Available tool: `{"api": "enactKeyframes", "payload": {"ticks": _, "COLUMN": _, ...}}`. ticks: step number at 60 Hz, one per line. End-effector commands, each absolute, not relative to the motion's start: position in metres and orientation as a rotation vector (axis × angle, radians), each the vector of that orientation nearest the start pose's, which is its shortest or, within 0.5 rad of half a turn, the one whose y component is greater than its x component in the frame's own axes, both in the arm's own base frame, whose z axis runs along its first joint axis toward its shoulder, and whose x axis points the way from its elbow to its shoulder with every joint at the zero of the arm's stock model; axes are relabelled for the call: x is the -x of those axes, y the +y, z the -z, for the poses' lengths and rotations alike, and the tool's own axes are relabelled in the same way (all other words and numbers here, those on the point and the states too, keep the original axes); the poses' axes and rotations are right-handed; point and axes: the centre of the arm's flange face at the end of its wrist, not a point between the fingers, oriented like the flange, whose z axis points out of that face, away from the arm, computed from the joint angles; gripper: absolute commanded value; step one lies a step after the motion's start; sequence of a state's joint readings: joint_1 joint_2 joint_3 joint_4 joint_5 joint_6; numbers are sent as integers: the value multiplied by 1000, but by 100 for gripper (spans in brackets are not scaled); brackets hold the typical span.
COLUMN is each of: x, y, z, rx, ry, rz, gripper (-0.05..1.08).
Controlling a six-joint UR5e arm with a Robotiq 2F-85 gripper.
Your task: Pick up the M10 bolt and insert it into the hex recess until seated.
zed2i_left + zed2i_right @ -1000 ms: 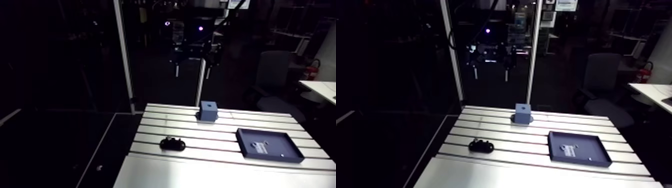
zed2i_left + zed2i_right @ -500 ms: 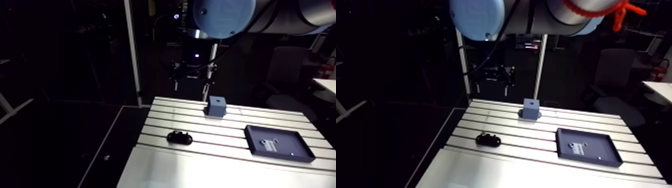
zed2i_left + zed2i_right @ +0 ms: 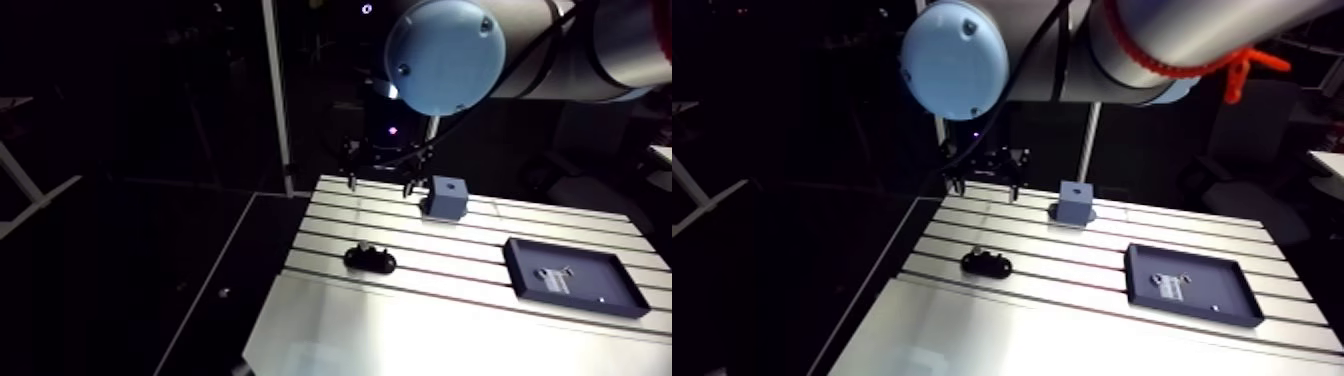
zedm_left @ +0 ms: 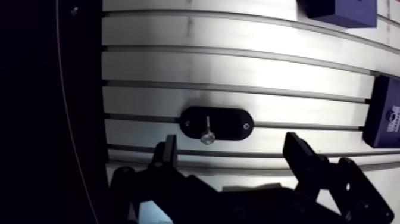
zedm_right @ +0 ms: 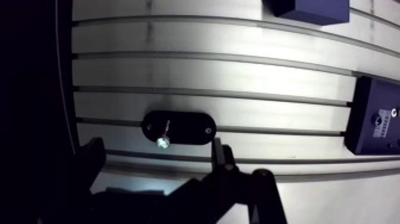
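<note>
Jaws: spread wide, nothing between them, hanging above the near part of the table (image 4: 238, 71). Judged to be opened ready to straddle the bolt, so this is the approach and no grasp has been made.

Taking 12 o'clock as straight ahead of the jaws:
- 11 o'clock, close ahead: black oval holder (image 4: 229, 123) lying across a slot. The M10 bolt (image 4: 207, 136) sits in it, apparently upright with its bright end up. This likely keeps the upper part free for a pinch from above. The bolt lies just ahead of the jaws and clear of both.
- 2 o'clock, well apart: dark tray (image 4: 381, 113) with small parts inside that cannot be identified.
- 1 o'clock, farthest: blue block (image 4: 339, 9). The arm view shows a hole (image 3: 452, 186) in its top, presumably the hex recess.
</note>
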State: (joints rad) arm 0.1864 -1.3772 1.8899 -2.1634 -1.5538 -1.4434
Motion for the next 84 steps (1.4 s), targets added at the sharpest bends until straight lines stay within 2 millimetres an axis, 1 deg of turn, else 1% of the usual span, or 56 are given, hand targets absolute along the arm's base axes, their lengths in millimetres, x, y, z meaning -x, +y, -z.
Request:
{"api": "enactKeyframes", "payload": {"ticks": 1, "x": 494, "y": -236, "z": -282, "rx": 110, "ry": 3195, "rz": 38, "gripper": 9}}
{"api": "enactKeyframes", "payload": {"ticks": 7, "x": 492, "y": -236, "z": -279, "rx": 112, "ry": 3189, "rz": 37, "gripper": 14}}
{"api": "enactKeyframes", "payload": {"ticks": 8, "x": 492, "y": -236, "z": -276, "rx": 112, "ry": 3191, "rz": 37, "gripper": 17}}
{"api": "enactKeyframes", "payload": {"ticks": 11, "x": 493, "y": -236, "z": -274, "rx": 112, "ry": 3195, "rz": 38, "gripper": 19}}
{"api": "enactKeyframes", "payload": {"ticks": 13, "x": 493, "y": -238, "z": -272, "rx": 117, "ry": 3204, "rz": 39, "gripper": 24}}
{"api": "enactKeyframes", "payload": {"ticks": 14, "x": 493, "y": -238, "z": -272, "rx": 117, "ry": 3204, "rz": 39, "gripper": 24}}
{"api": "enactKeyframes", "payload": {"ticks": 15, "x": 493, "y": -238, "z": -272, "rx": 118, "ry": 3207, "rz": 39, "gripper": 27}}
{"api": "enactKeyframes", "payload": {"ticks": 24, "x": 492, "y": -239, "z": -265, "rx": 111, "ry": 3197, "rz": 44, "gripper": 30}}
{"api": "enactKeyframes", "payload": {"ticks": 26, "x": 491, "y": -239, "z": -261, "rx": 91, "ry": 3190, "rz": 40, "gripper": 32}}
{"api": "enactKeyframes", "payload": {"ticks": 32, "x": 491, "y": -239, "z": -257, "rx": 87, "ry": 3190, "rz": 38, "gripper": 36}}
{"api": "enactKeyframes", "payload": {"ticks": 36, "x": 490, "y": -240, "z": -253, "rx": 89, "ry": 3184, "rz": 36, "gripper": 36}}
{"api": "enactKeyframes", "payload": {"ticks": 56, "x": 487, "y": -246, "z": -247, "rx": 106, "ry": 3172, "rz": 28, "gripper": 39}}
{"api": "enactKeyframes", "payload": {"ticks": 70, "x": 483, "y": -245, "z": -233, "rx": 108, "ry": 3162, "rz": 25, "gripper": 41}}
{"api": "enactKeyframes", "payload": {"ticks": 84, "x": 482, "y": -245, "z": -225, "rx": 110, "ry": 3165, "rz": 26, "gripper": 42}}
